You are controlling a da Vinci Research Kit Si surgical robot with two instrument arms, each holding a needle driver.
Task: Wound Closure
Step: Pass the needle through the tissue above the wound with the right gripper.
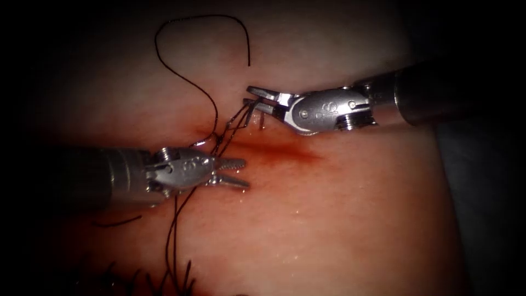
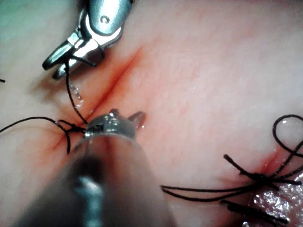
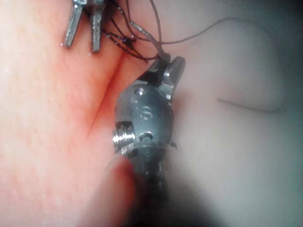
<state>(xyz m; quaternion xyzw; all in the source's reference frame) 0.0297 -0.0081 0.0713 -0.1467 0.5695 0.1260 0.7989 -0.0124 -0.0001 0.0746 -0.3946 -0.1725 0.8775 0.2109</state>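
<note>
There are two end effectors. The left end effector (image 1: 233, 171) sits at the cut's (image 1: 274, 153) left end, jaws apart, holding nothing. The right end effector (image 1: 249, 96) sits above the cut and has the thread (image 1: 186, 77) looped over its lower jaw, jaws apart. There is one tissue (image 1: 339, 219) with one cut and one streak of red fluid (image 1: 296, 156) along the cut. One long thread loops above the cut. One knot (image 1: 219, 137) sits at its left end. One short loose thread piece (image 1: 118, 221) lies below and left of the cut. Several thread ends (image 1: 164, 279) stick up far below the cut, too many to count. I cannot tell where the needle is.
</note>
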